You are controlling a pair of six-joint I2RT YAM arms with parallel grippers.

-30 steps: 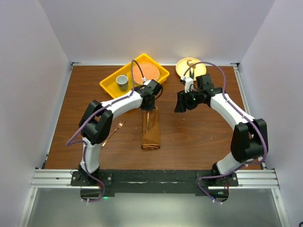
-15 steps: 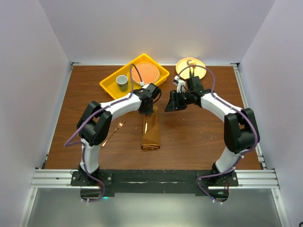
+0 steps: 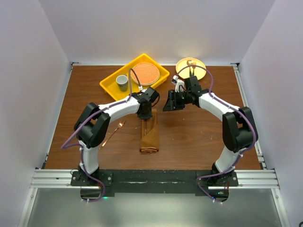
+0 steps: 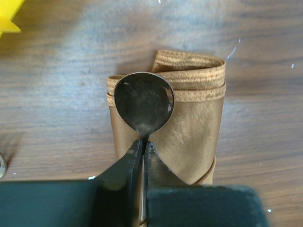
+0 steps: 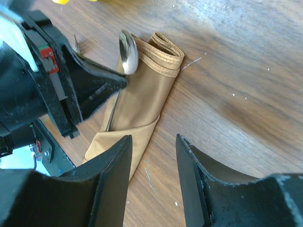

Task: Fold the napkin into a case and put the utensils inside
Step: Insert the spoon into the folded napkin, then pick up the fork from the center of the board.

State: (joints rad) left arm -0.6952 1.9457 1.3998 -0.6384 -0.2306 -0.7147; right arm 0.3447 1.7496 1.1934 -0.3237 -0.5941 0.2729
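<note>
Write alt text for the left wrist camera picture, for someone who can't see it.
The left gripper, shut, pinches a metal spoon at its neck, the bowl hanging over the hemmed end of a folded brown napkin on a wooden table. A yellow tray corner shows top left.

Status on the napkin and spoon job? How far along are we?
Done: the case is already folded, narrow and oblong. In hand: the left gripper, jaws shut on the spoon just below its bowl, holds it over the case's far end; the right gripper hovers nearby, jaws open and empty. Left: the spoon's handle already looks inside the case, so release.
</note>
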